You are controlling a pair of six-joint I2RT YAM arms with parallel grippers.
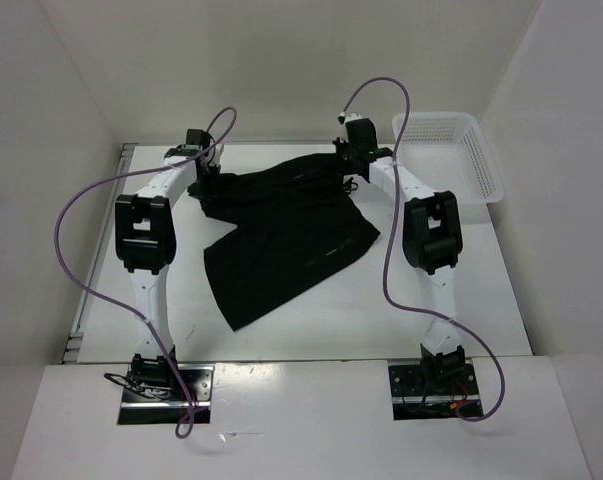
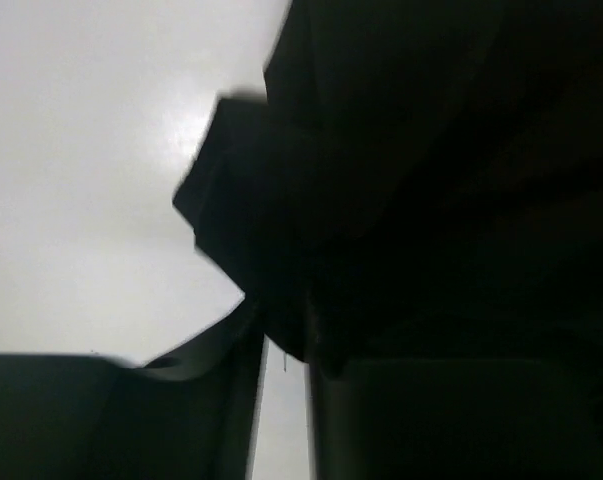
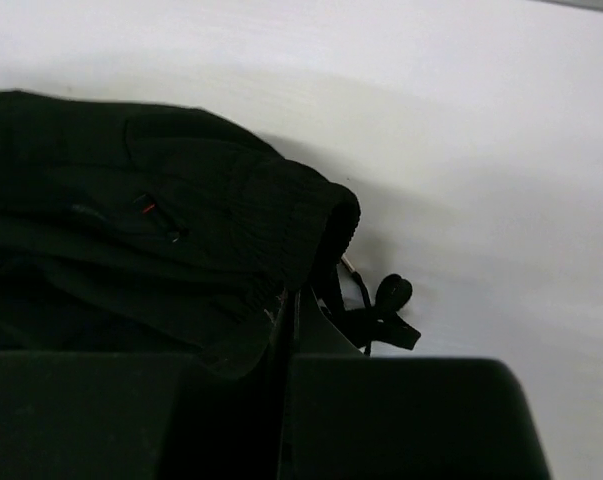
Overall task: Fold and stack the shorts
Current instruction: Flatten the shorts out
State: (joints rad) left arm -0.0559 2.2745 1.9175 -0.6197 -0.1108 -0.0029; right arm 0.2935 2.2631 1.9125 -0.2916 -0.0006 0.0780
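Shorts (image 1: 281,240) lie between left gripper (image 1: 203,172) and right gripper (image 1: 348,160).

Blurred shorts (image 2: 431,180) (all dark) hide left pincer (image 2: 281,345) tips.

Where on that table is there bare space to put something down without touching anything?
Bare table lies near the front edge, between the shorts and the right arm. Another patch sits right of that arm, in front of the basket. A narrow strip runs outside the left arm. The back is crowded: the left claw and right claw meet the shorts there.
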